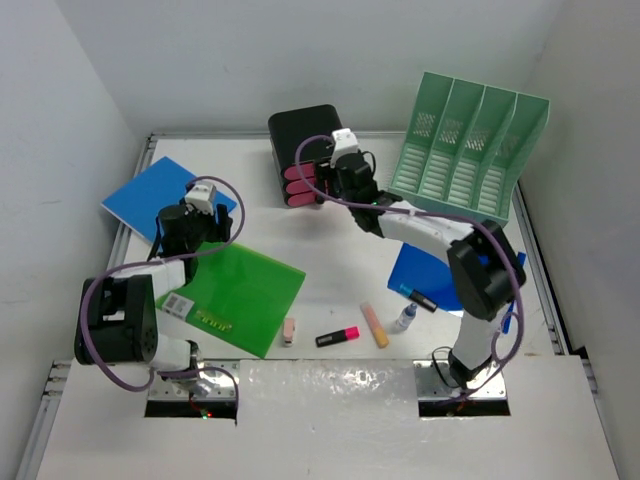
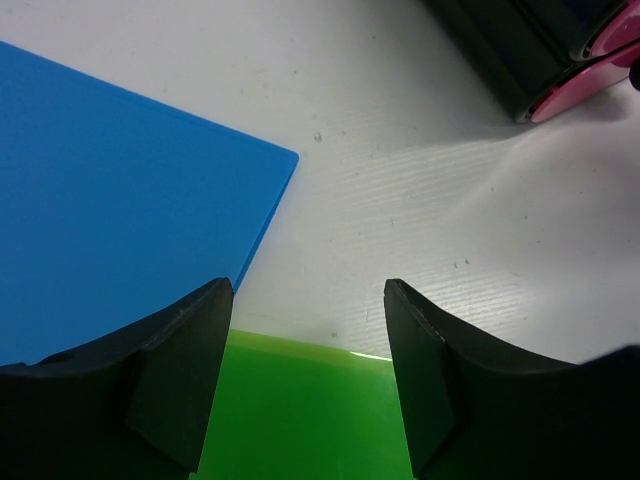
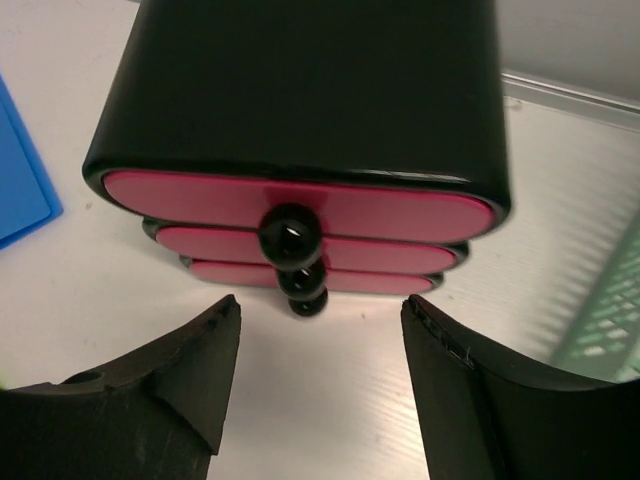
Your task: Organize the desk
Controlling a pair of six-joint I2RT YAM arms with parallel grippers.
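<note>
Five small items lie loose near the front of the bench (image 1: pixel 330 225): a pale eraser (image 1: pixel 290 330), a pink-and-black highlighter (image 1: pixel 338 337), an orange marker (image 1: pixel 374 325), a small bottle (image 1: pixel 404 319) and a dark pen (image 1: pixel 418 298). Three flat folders are also out: a blue folder (image 1: pixel 150 195) at the left rail, a green folder (image 1: pixel 245 290) overlapping its near corner, and a second blue folder (image 1: pixel 420 270) partly under the right arm. The mint file sorter (image 1: pixel 470 150) at the far right looks empty, though its slots are hard to read from above. By my reading, little is tidied and nearly everything is left.

The left pincer (image 2: pixel 309 330) stands wide and holds nothing, over the spot where the green and blue folders meet. The right pincer (image 3: pixel 320 330) is likewise parted and empty, facing the knobs of the black drawer unit (image 1: pixel 305 150), whose pink drawers look shut.

White walls hug the left, far and right rails, so reach there is tight. The bare strip across the middle gives the best room for moving.
</note>
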